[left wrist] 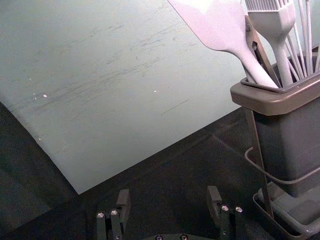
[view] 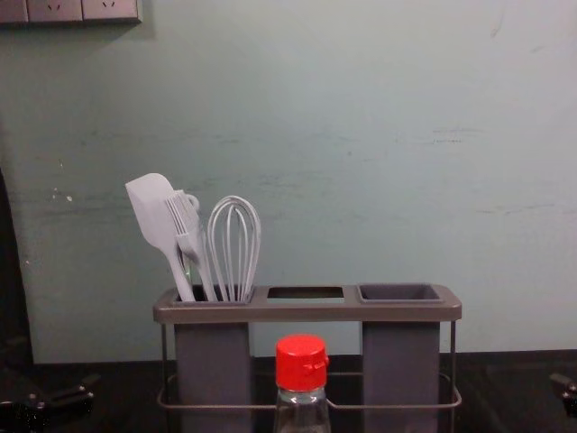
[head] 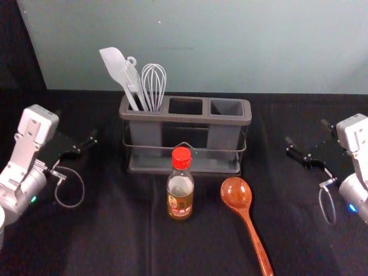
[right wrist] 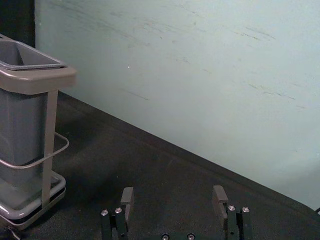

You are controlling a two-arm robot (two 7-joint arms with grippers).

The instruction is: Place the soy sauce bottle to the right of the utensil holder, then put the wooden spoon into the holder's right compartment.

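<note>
Left pincer (head: 77,125) and right pincer (head: 306,132) flank the holder (head: 187,119), tips apart! Head view catches the wooden spoon (head: 236,194) right of the bottle (head: 180,187); chest view adds wall sockets (view: 56,10).

White left arm (head: 20,172) and matching right arm (head: 357,141), with blocky housings and rounded cylindrical sections. A green light (head: 33,199) marks the left, a blue light (head: 352,207) the right. Thin, pale cables loop from both. The left pincer (head: 84,144) and right pincer (head: 307,131) are black, with silvery, round-headed screws (left wrist: 225,208).
</note>
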